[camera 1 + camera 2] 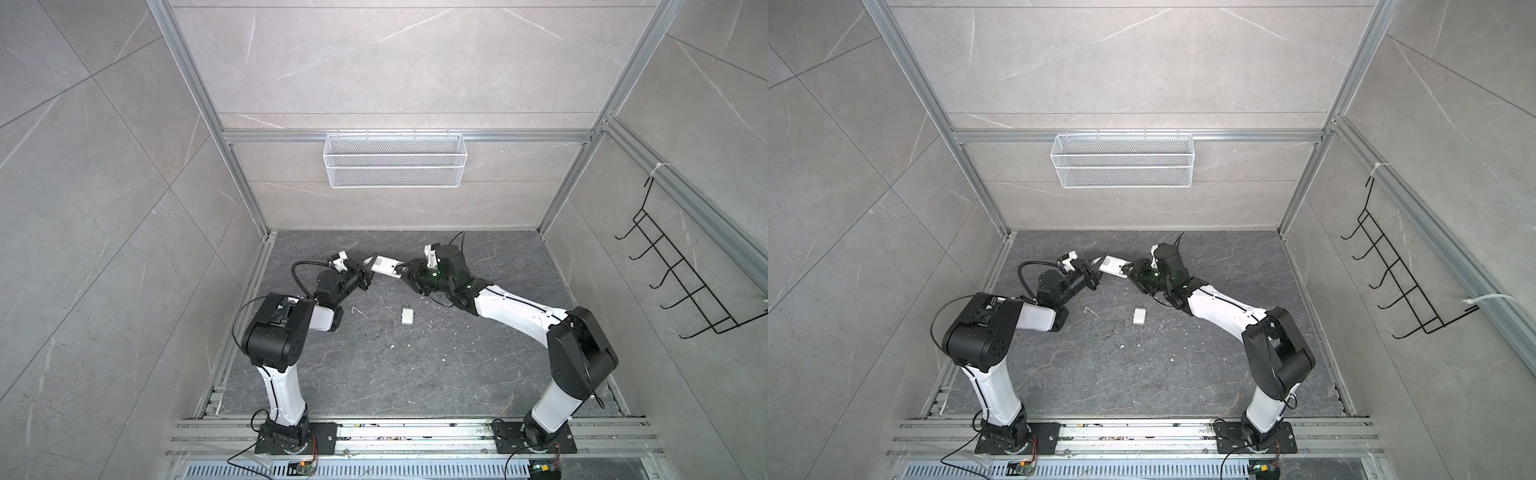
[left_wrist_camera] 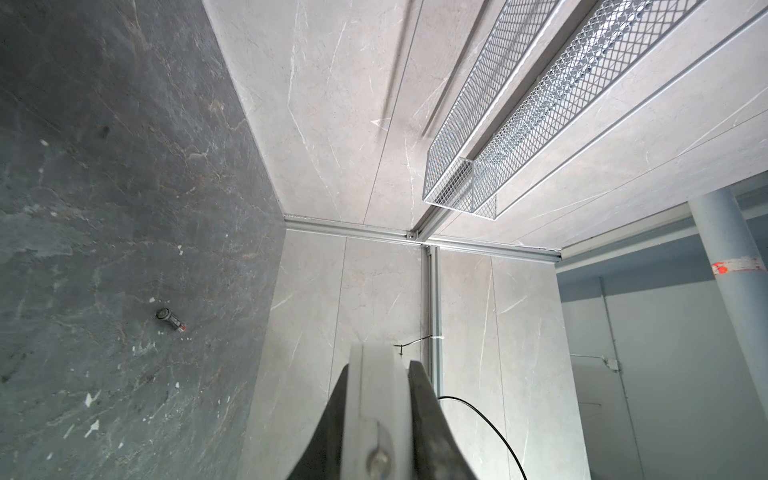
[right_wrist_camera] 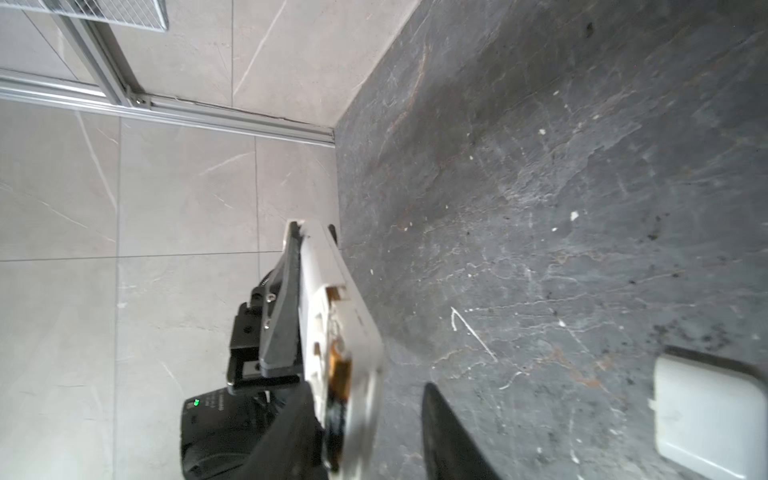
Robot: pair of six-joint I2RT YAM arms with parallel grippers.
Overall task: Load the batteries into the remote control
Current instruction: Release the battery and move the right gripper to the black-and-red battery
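Note:
The white remote control (image 1: 384, 266) (image 1: 1112, 265) hangs above the dark floor at the back, and my left gripper (image 1: 370, 266) (image 2: 380, 365) is shut on one end of it. The remote's edge (image 2: 376, 399) fills the gap between those jaws. My right gripper (image 1: 401, 271) (image 3: 370, 388) stands open around the remote's other end, one finger close against it and the other finger (image 3: 449, 436) apart from it. In the right wrist view the remote's (image 3: 328, 291) battery bay is uncovered, with one dark battery (image 3: 338, 374) lying in it. Another battery (image 2: 170, 320) lies loose on the floor.
A small white squarish cover (image 1: 407, 315) (image 1: 1139, 314) (image 3: 706, 415) lies on the floor in front of the grippers. A white mesh basket (image 1: 395, 166) hangs on the back wall and a black hook rack (image 1: 681, 270) on the right wall. White flecks dot the floor.

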